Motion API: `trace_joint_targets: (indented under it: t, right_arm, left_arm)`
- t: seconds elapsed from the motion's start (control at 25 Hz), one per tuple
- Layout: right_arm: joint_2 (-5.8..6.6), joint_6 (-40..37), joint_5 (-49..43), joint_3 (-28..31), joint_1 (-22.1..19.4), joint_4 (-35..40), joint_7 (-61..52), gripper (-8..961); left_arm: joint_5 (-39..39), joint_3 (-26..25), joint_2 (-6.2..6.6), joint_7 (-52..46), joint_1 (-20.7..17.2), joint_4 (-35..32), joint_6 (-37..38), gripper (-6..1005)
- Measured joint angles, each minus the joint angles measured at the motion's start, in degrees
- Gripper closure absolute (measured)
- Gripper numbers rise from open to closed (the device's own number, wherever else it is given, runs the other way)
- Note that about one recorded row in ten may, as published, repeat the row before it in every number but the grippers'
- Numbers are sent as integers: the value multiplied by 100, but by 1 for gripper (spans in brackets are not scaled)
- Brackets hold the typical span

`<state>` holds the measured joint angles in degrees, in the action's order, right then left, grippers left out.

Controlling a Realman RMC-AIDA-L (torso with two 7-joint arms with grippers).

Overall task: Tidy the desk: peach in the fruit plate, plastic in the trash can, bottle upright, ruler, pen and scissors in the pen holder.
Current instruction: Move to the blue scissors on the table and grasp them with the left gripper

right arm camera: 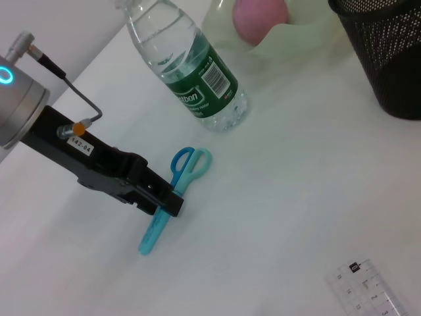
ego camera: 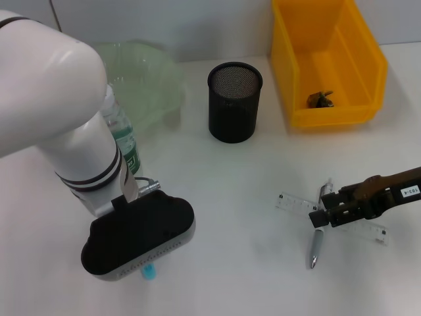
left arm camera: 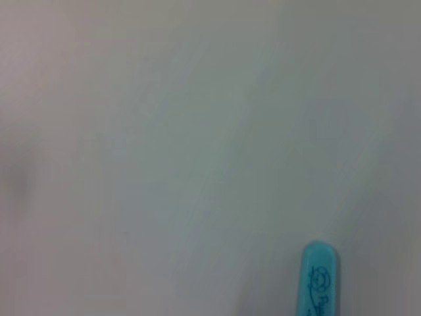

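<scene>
Step in hand: scissors pickup. Left gripper (right arm camera: 168, 201) was down on the blue scissors (right arm camera: 172, 197), near left of the desk beside the upright water bottle (right arm camera: 191, 72), fingers part open at the blades. Right gripper (ego camera: 323, 217) hovered over pen (ego camera: 317, 238) and ruler (ego camera: 289, 201); fingers open. Next: close, lift and carry to the mesh pen holder (ego camera: 234, 102).

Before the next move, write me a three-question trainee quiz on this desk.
1. True or false: the bottle stands upright.
2. The left gripper is at the: A) ruler B) scissors C) pen
3. What lies in the fruit plate?

Key: 1 true. 2 B; the right gripper is over the pen and ruler. 3 the peach.
</scene>
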<state>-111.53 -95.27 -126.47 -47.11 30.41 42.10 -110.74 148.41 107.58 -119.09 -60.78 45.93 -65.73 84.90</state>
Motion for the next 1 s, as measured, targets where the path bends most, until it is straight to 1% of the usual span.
trace_joint_targets:
  t: [1.0]
  right_arm:
    - [-7, 62, 0, 0, 2, -44, 23, 214]
  left_arm:
    - [-104, -52, 29, 29, 42, 63, 0, 531]
